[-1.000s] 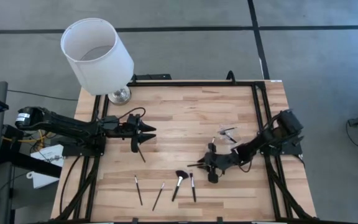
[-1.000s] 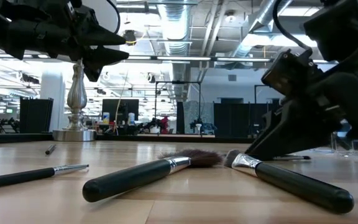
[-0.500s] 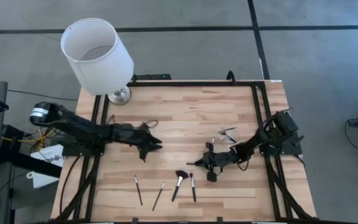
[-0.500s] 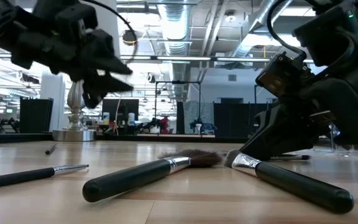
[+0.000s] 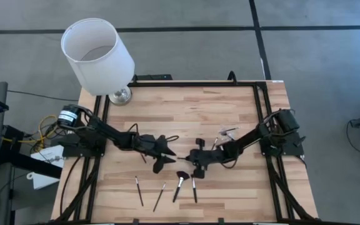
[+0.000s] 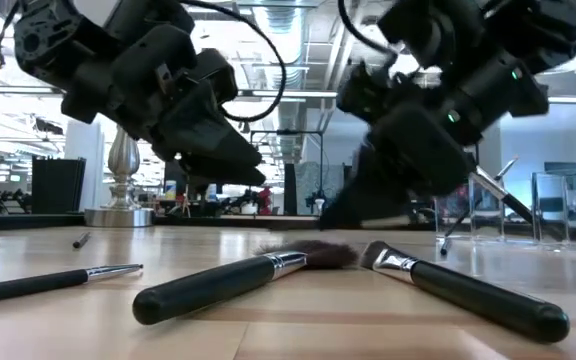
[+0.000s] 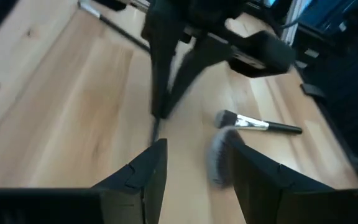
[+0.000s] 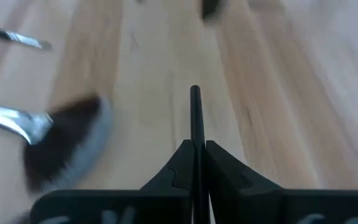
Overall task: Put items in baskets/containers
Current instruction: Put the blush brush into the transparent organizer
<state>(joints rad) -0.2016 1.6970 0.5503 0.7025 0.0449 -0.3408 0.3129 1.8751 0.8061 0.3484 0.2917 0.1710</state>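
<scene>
My right gripper [image 8: 194,152] is clamped on 1 slim brush [image 8: 195,115], centre frame in the high view. My left gripper [image 5: 165,156] hangs just left of it, fingers apart. 4 brushes [image 5: 179,183] lie lower centre; the clear container [image 6: 568,205] sits right of centre.

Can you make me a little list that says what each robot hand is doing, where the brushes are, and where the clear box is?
left gripper: open, empty, above the table's middle
right gripper: shut on a thin brush
loose brushes: four at the table's front edge, one the fluffy brush
clear box: on the right side, brushes sticking out of it
lamp: back left corner
table: light wood
</scene>
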